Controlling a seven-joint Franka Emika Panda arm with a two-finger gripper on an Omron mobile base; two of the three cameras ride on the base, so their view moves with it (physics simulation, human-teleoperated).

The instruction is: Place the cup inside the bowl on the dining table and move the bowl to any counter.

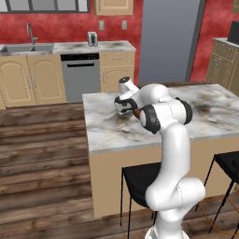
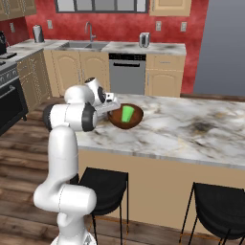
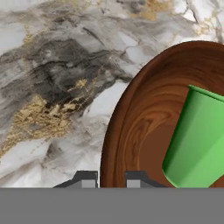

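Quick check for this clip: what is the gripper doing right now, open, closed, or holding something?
Gripper: shut on the bowl, one fingertip on each side of its rim; the cup sits inside it.

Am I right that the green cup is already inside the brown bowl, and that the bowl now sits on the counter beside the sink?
Not quite. The cup is inside the bowl, but the bowl is on the dining table, not on the counter by the sink; the right base view shows this.

Bowl [image 1: 136, 113] mostly behind arm; cup [image 3: 199, 140] cropped at edge
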